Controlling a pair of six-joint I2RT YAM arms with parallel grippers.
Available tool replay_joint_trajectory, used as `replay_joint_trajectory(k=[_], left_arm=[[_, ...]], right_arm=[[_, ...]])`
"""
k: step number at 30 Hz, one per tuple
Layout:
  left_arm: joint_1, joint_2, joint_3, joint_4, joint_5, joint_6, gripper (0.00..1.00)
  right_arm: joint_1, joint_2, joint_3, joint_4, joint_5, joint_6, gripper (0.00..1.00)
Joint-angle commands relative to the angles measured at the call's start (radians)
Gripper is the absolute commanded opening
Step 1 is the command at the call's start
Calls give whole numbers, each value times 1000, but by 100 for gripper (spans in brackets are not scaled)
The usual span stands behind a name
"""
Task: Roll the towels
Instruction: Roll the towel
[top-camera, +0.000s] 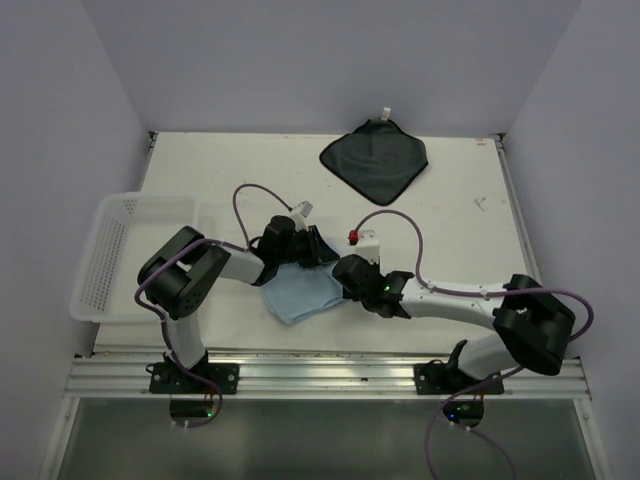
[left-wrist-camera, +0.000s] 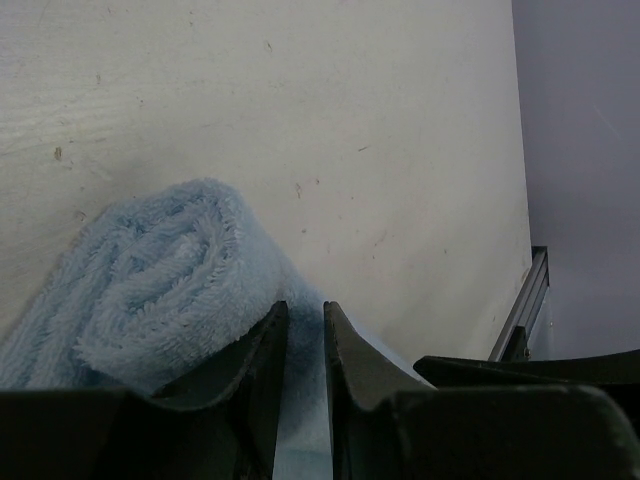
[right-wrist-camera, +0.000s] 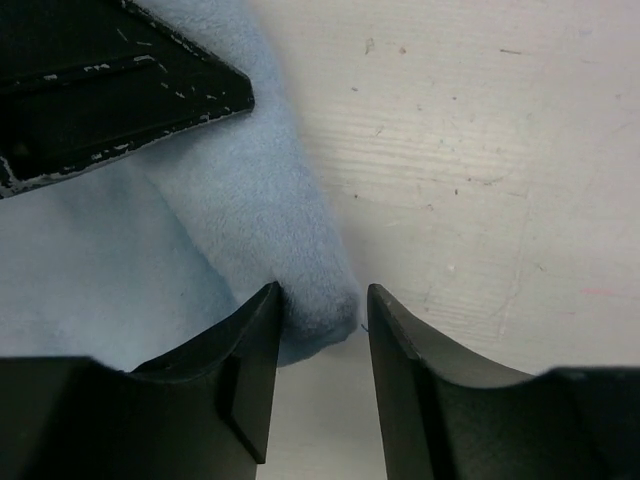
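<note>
The light blue towel (top-camera: 297, 295) lies at the table's near middle, its right edge rolled into a thick roll (left-wrist-camera: 160, 280). My left gripper (top-camera: 318, 250) is at the roll's end; its jaws (left-wrist-camera: 304, 310) are nearly shut with a strip of blue cloth pinched between them. My right gripper (top-camera: 345, 272) is open (right-wrist-camera: 322, 295) around the roll's other end (right-wrist-camera: 300, 270), which touches the left finger only. The dark grey towel (top-camera: 375, 155) lies flat at the back, its white tag at its far corner.
A white mesh basket (top-camera: 110, 250) stands at the table's left edge, next to the left arm. Grey walls close the table on three sides. The left gripper's black finger (right-wrist-camera: 100, 80) shows close above the cloth in the right wrist view.
</note>
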Motion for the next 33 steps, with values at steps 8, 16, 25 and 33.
replay_joint_trajectory(k=[8, 16, 25, 33], left_arm=[[6, 37, -11, -119, -63, 72, 26], [5, 31, -7, -128, -64, 75, 26], [5, 25, 2, -133, -64, 67, 26], [3, 5, 1, -140, -73, 66, 25]], right_arm=[[-35, -249, -109, 179, -260, -112, 62], [-233, -347, -237, 283, -474, -35, 69], [-417, -243, -380, 580, -761, 123, 61], [-417, -140, -422, 732, -836, 127, 46]])
